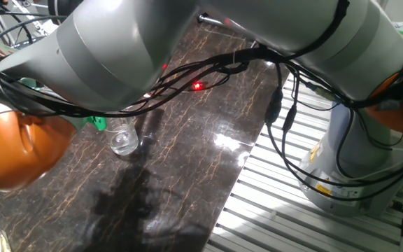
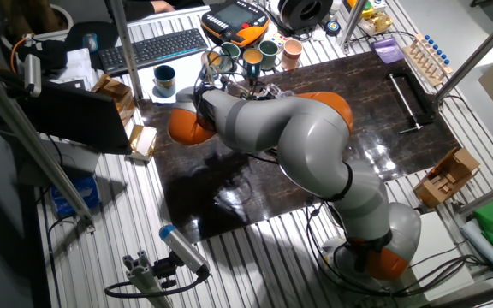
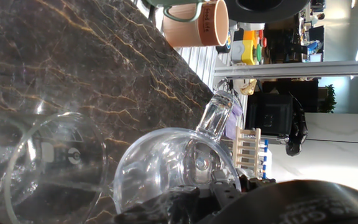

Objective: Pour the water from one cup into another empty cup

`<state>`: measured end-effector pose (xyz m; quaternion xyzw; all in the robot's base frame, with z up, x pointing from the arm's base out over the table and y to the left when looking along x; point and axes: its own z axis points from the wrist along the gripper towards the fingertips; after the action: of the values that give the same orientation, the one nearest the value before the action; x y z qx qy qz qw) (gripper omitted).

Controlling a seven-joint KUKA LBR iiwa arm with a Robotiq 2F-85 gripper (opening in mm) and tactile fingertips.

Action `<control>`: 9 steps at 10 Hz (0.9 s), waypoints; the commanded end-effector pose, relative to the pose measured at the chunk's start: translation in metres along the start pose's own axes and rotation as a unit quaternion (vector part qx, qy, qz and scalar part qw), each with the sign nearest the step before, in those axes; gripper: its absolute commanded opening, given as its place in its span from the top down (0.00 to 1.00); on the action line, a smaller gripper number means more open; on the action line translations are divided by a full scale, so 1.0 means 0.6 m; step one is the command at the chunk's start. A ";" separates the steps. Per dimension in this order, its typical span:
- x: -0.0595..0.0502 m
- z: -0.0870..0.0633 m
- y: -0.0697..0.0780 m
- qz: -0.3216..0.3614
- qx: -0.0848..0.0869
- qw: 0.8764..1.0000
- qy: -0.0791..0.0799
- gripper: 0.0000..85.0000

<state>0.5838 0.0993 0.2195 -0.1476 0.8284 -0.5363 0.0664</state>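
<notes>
In the hand view my gripper (image 3: 194,198) is shut on the clear glass tumbler (image 3: 166,165), which lies tilted with its rim toward the thin clear cup (image 3: 55,163). That cup stands just left of the tumbler on the dark marble table (image 3: 73,56) and has faint whitish marks on its side. In one fixed view a clear cup (image 1: 124,140) stands on the table below the arm; the gripper is hidden there. I cannot make out the water in any view.
A peach mug (image 3: 197,25) stands beyond the cups. In the other fixed view several coloured mugs (image 2: 268,53) line the table's back edge and a dark blue mug (image 2: 164,79) sits off to the left. The arm (image 2: 298,137) spans the table.
</notes>
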 end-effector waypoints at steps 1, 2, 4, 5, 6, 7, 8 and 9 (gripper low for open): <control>0.000 0.000 0.000 -0.001 0.000 1.000 0.000 0.99; 0.000 0.000 0.001 -0.001 -0.007 1.000 0.000 0.99; 0.000 0.000 0.000 0.002 -0.034 0.999 0.004 0.99; 0.000 0.000 0.000 0.004 -0.046 0.999 0.006 0.99; 0.000 0.000 0.000 0.007 -0.068 0.998 0.008 0.99; 0.000 0.000 0.000 0.007 -0.076 0.997 0.009 0.99; 0.000 0.001 0.000 0.008 -0.091 0.996 0.010 0.99; 0.000 0.002 -0.001 0.009 -0.103 0.995 0.010 0.99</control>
<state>0.5845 0.0974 0.2198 -0.1411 0.8817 -0.4477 0.0476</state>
